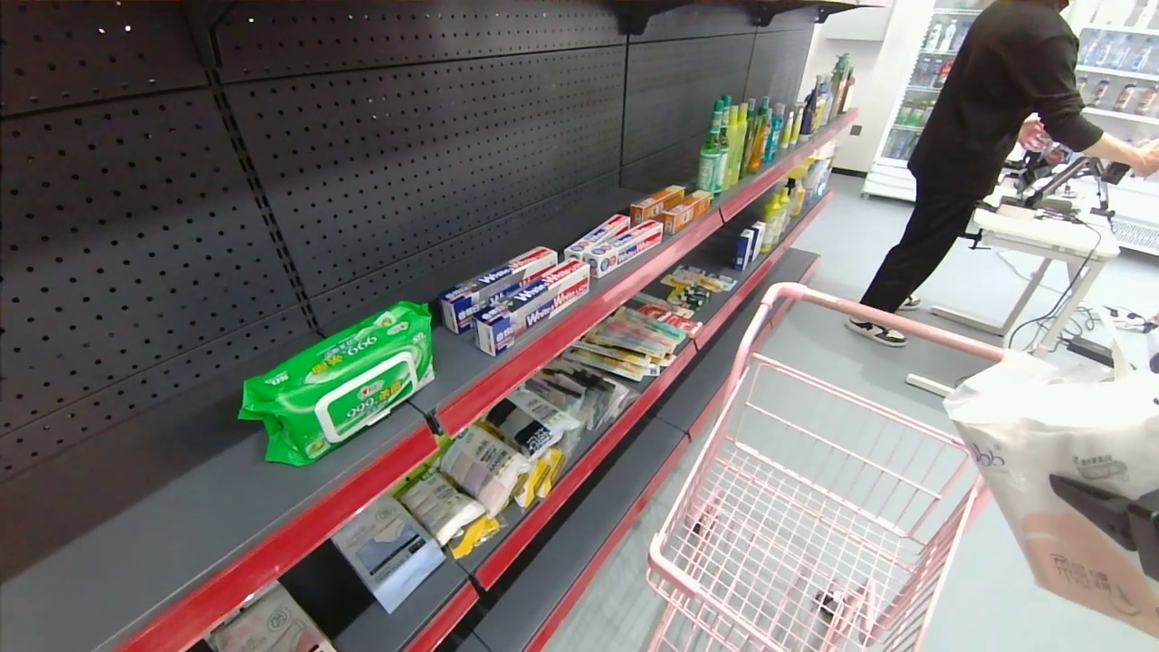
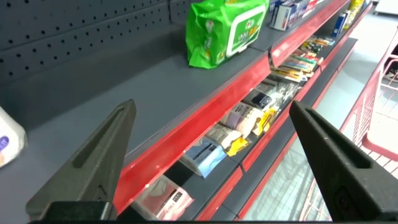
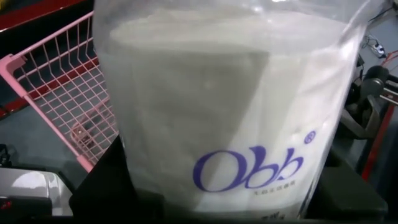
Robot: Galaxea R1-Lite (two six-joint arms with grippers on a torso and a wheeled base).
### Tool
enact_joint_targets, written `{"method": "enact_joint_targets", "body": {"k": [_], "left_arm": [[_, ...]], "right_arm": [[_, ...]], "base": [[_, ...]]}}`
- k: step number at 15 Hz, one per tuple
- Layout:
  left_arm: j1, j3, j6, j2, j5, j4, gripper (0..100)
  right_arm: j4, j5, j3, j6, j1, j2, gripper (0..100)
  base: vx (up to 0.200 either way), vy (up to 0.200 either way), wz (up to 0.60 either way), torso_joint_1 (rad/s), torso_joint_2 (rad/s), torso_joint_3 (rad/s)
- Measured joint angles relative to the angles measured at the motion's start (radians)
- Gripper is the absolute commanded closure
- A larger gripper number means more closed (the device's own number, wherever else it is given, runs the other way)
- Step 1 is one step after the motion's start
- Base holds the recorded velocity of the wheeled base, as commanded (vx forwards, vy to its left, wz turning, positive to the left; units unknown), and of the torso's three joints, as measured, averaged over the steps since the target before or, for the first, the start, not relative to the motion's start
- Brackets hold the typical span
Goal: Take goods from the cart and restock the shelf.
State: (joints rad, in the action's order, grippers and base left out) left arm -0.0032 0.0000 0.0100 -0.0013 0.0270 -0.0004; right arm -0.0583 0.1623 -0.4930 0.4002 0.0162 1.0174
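In the head view, at the right edge of the frame, the right gripper (image 1: 1100,512) is clenched on a soft white pack of paper rolls in glossy plastic film (image 1: 1041,453). The pack hangs beside the pink wire cart (image 1: 892,324), above the level of its rim. The left gripper (image 2: 212,109) is released, its two dark wedge-shaped fingers spread wide over the matte grey metal shelf with a red front lip (image 1: 181,516).

We judge the step in hand to be carrying the pack across to that shelf. To do it well, we should keep the squeeze firm, since slick film over squashy rolls can slide or sag. We should also keep the pack above the cart's handle bar while swinging it toward the lower left of the frame. The bare stretch there sits just beside the puffy green pack of wet wipes with a white flap lid (image 1: 340,385). We should set the pack down flat, well back from the lip, before letting go.

The backboard is dark perforated metal; the cart is a thin, rigid grid.
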Motion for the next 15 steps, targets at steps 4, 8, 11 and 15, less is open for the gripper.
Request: {"method": "enact_joint_targets", "body": {"k": [4,8,11,15], "left_arm": [[0.0,0.0,0.0,0.0,0.0,0.0,0],[0.0,0.0,0.0,0.0,0.0,-0.001,0],[0.0,0.0,0.0,0.0,0.0,-0.001,0],[0.0,0.0,0.0,0.0,0.0,-0.001,0]], "right_arm": [[-0.004,-0.001,-0.002,-0.001,-0.001,0.016,100],[-0.004,-0.001,-0.002,0.0,-0.001,0.026,100],[-0.005,0.0,-0.002,0.0,-0.001,0.031,100],[-0.007,0.0,-0.024,0.0,-0.001,0.047,100]], "base": [[0.0,0.0,0.0,0.168,-0.34,-0.178],[0.0,0.0,0.0,0.127,-0.25,-0.133],[0.0,0.0,0.0,0.097,-0.2,-0.105],[0.0,0.0,0.0,0.085,-0.17,-0.091]]}}
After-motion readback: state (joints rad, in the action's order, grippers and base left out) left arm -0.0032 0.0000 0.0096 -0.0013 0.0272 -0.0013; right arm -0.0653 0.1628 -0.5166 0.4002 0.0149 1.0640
